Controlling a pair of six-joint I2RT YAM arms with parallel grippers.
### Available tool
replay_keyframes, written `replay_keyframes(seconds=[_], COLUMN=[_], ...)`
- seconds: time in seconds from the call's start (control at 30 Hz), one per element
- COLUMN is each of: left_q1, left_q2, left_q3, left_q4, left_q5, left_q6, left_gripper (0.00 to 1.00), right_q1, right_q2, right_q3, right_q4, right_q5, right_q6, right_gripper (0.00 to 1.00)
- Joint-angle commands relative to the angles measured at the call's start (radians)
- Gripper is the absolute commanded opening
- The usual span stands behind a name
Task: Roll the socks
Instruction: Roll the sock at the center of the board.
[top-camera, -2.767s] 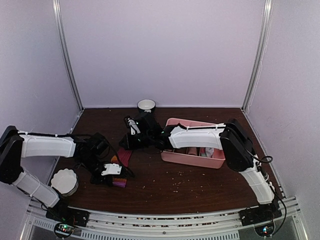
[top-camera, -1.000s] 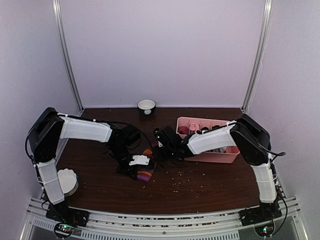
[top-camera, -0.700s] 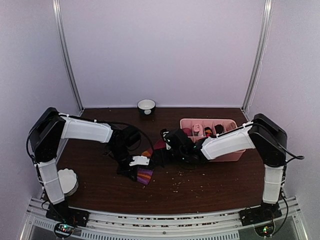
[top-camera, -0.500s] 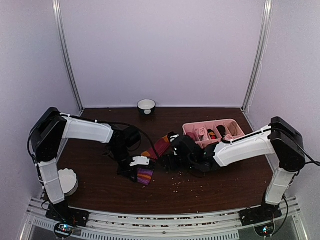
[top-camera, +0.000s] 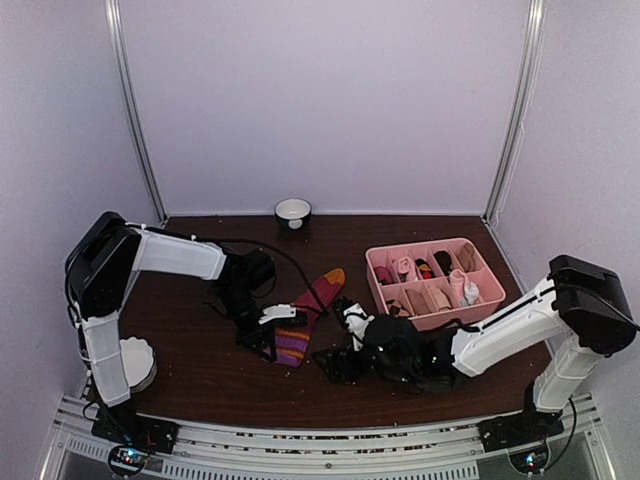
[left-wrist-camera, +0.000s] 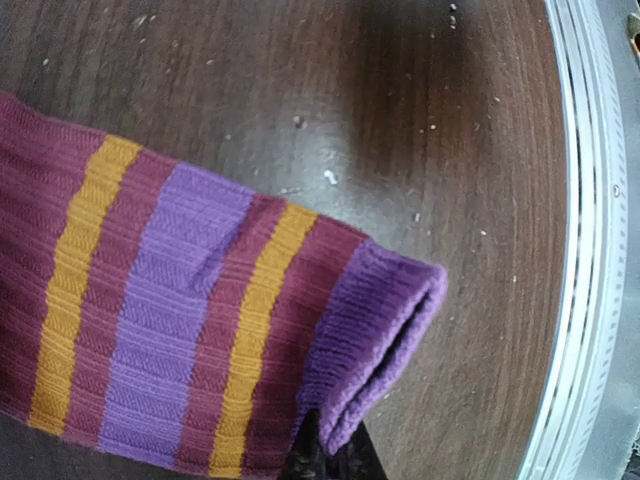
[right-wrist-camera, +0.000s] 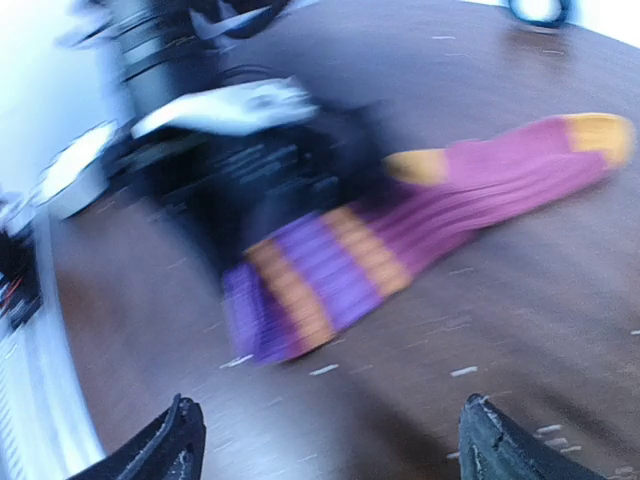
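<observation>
R hand (top-camera: 335, 365) has pulled back from red sock (top-camera: 305, 315) toward near table (top-camera: 200, 385) edge, jaws wide, empty. L hand (top-camera: 262, 335) clamped on purple cuff (left-wrist-camera: 380, 330). Sock lies flat mid-table, toe near pink tray (top-camera: 371, 272).

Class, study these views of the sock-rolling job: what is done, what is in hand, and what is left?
Done: the dark red sock with purple and yellow stripes lies flat, full length on the dark wooden table. In hand: the left gripper pinches its purple cuff; the right gripper hangs open nearby, empty. Left: all the rolling; no turn shows yet.
</observation>
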Motion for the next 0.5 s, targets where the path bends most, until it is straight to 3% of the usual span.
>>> replay_keyframes(seconds=[0.0,0.27,0.47], left_q1=[0.012,0.008,-0.001], left_q2=[0.027,0.043,0.032], left_q3=[0.033,0.039,0.019], left_q4=[-0.023,-0.018,-0.018], left_q5=[0.032,0.003,0.006], left_q6=[-0.032,-0.052,-0.046], left_gripper=[0.02,0.07,0.14], right_q1=[0.034,0.007,-0.034], right_q2=[0.085,0.285,0.349], right_q3=[-0.096,0.076,0.172], right_q4=[0.388,0.385,0.33], right_q5=[-0.215,-0.351,-0.416], right_q6=[-0.143,-0.131,-0.08], right_gripper=[0.81,0.61,0.55])
